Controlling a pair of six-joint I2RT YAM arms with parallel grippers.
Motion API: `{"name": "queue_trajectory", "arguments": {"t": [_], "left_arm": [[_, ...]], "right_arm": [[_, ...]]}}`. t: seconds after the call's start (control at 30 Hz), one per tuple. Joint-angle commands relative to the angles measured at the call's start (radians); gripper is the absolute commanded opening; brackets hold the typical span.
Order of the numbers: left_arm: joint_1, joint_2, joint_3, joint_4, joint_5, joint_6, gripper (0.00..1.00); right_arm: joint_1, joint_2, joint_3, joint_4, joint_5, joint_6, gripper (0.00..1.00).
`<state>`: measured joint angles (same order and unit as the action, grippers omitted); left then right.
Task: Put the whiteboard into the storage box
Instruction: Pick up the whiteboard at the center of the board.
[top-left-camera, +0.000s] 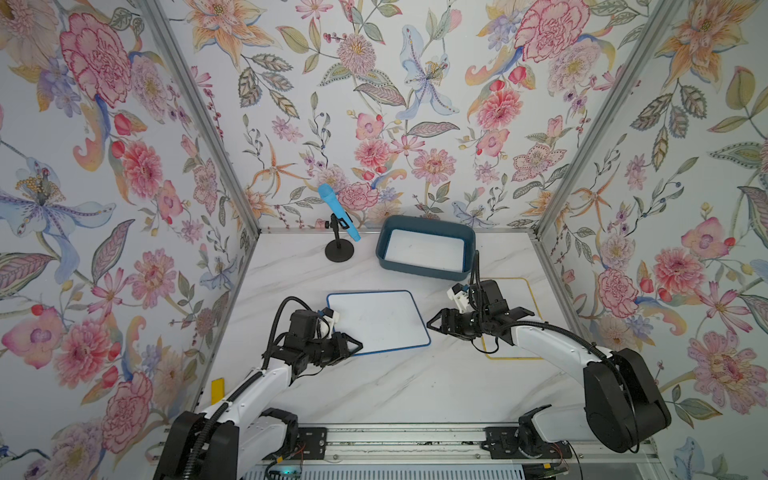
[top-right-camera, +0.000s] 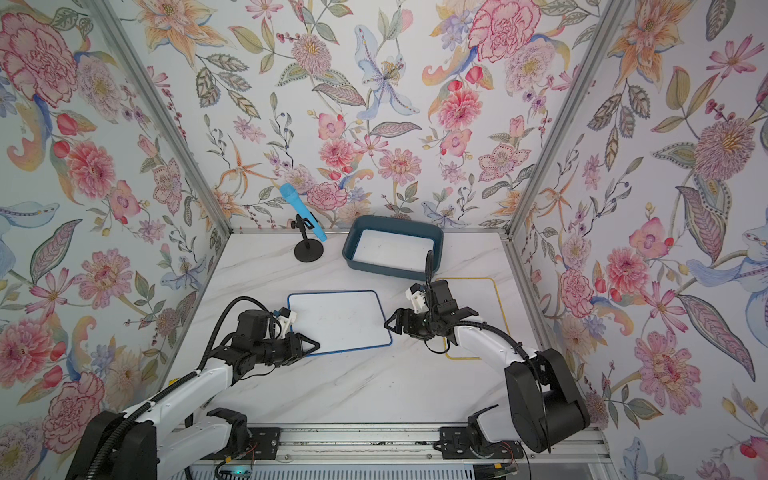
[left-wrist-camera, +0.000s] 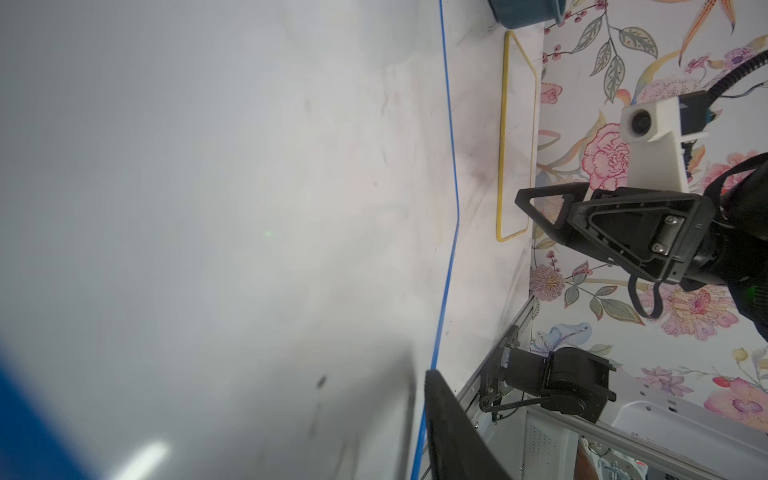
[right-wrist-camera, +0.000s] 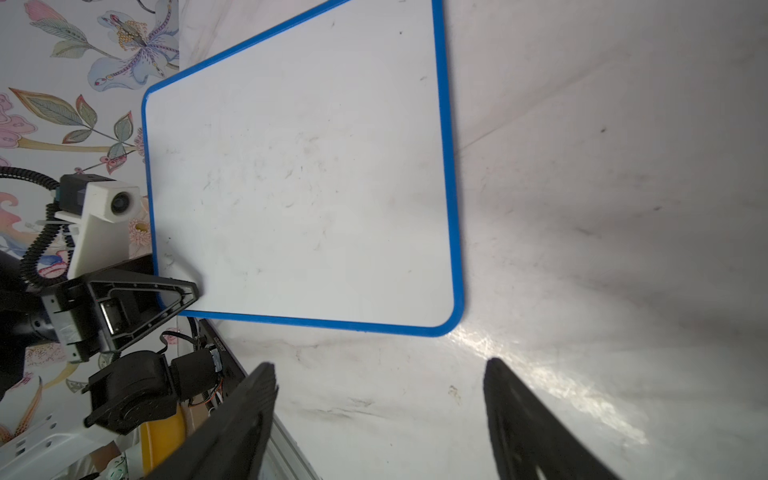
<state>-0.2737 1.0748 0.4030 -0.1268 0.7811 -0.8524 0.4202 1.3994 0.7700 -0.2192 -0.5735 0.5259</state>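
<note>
While the flat white blue-framed whiteboard is tilted, its left side raised off the marble-look table, apart from the dark teal plastic storage box | left gripper over its near-left corner, jaws' state unclear | right gripper beside it, jaws apart, empty

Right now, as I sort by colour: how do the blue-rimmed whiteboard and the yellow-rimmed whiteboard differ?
The blue-rimmed whiteboard is tilted up mid-table; the yellow-rimmed whiteboard lies nearer the right wall, partly under the right arm. The left gripper overlaps the blue one's corner; no fingers touch the yellow one. Both are white-faced, round-cornered, outside the storage box.
</note>
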Motion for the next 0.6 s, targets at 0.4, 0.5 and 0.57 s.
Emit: {"name": "queue_trajectory", "arguments": {"t": [0.4, 0.5, 0.57], "left_arm": [[0.078, -0.054, -0.040, 0.044, 0.054, 0.062, 0.55], [0.084, -0.077, -0.055, 0.077, 0.063, 0.050, 0.38], [0.084, -0.083, -0.059, 0.088, 0.063, 0.044, 0.28]], "right_arm": [[0.006, -0.009, -0.040, -0.026, -0.022, -0.017, 0.78], [0.009, -0.007, -0.045, -0.015, -0.023, -0.011, 0.78], [0.013, -0.004, -0.044, -0.012, -0.026, -0.008, 0.78]]}}
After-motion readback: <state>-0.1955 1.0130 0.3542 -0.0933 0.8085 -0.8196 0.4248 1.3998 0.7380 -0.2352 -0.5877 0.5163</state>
